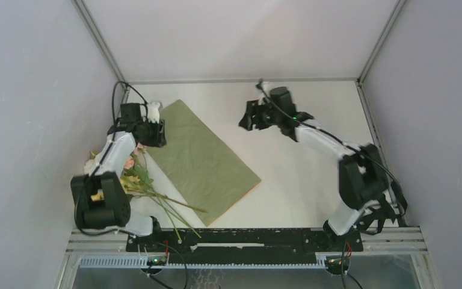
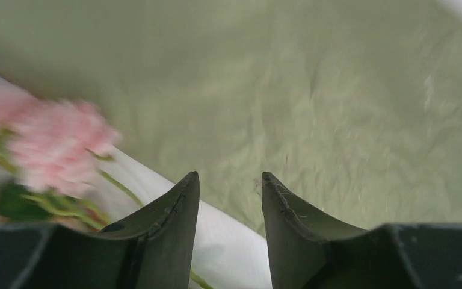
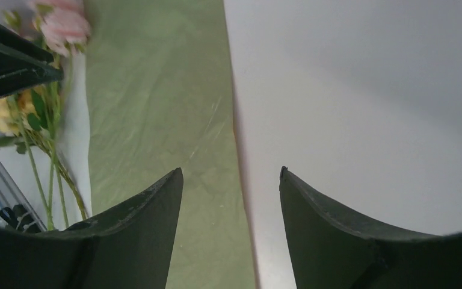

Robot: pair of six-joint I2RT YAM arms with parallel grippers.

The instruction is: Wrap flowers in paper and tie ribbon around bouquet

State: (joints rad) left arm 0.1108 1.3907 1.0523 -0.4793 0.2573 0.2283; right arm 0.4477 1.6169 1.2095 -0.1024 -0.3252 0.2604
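Note:
The olive-green paper (image 1: 207, 162) lies flat and slanted on the white table, with a thin peach edge at its near right side. The flowers (image 1: 133, 179) lie beside its left edge, stems pointing toward the near rail, partly behind the left arm. My left gripper (image 1: 155, 135) hovers over the paper's far-left edge. In the left wrist view it (image 2: 228, 177) is open and empty above the paper (image 2: 313, 90), with a pink bloom (image 2: 57, 144) to its left. My right gripper (image 3: 231, 171) is open and empty over the bare table right of the paper. The black ribbon is beside my right arm's base, partly hidden by the arm.
Grey enclosure walls with metal corner posts (image 1: 99, 42) close in the table on three sides. A black rail (image 1: 234, 239) carrying both arm bases runs along the near edge. The left arm's base (image 1: 99, 201) stands right beside the flower heads.

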